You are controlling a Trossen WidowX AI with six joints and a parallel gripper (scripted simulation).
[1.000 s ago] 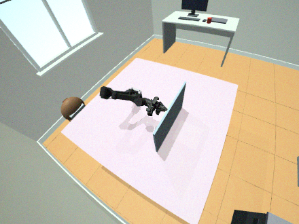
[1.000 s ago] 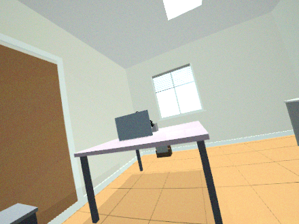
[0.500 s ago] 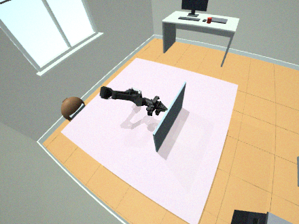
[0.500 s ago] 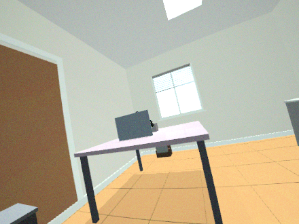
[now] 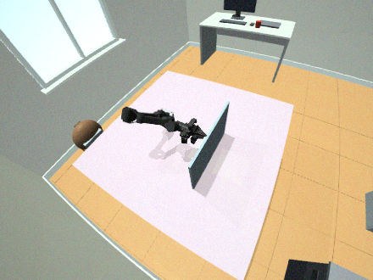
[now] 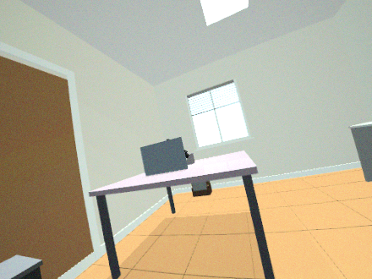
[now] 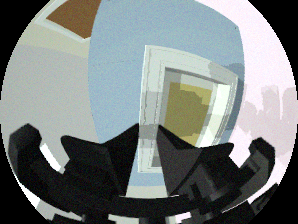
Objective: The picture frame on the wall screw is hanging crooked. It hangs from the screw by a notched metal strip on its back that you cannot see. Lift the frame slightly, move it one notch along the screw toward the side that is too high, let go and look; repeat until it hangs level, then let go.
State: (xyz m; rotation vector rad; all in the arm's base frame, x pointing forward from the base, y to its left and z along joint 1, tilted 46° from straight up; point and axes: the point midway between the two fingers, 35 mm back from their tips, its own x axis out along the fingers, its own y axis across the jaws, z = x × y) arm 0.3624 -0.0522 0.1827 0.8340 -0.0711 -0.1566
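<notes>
The picture frame [image 7: 185, 59] has pale bars around an olive picture and stands against the blue face of the upright panel [image 7: 120, 50] [image 5: 214, 140] [image 6: 164, 157]. My gripper [image 7: 148, 127] [image 5: 206, 136] is shut on the frame's bar at the left in the wrist view, with one dark finger on each side. That view is turned, with the table on its right. The screw and notched strip are hidden. The panel hides the frame in the exterior view, and the frame cannot be made out in the top view. Whether it hangs level cannot be judged.
The panel stands on the pale pink table [image 5: 140, 178] [image 6: 220, 162]. The arm [image 5: 154, 120] reaches across the table to the panel. A desk [image 5: 254, 31] with a monitor and red cup stands far behind. A brown round object [image 5: 86, 132] is beyond the table edge.
</notes>
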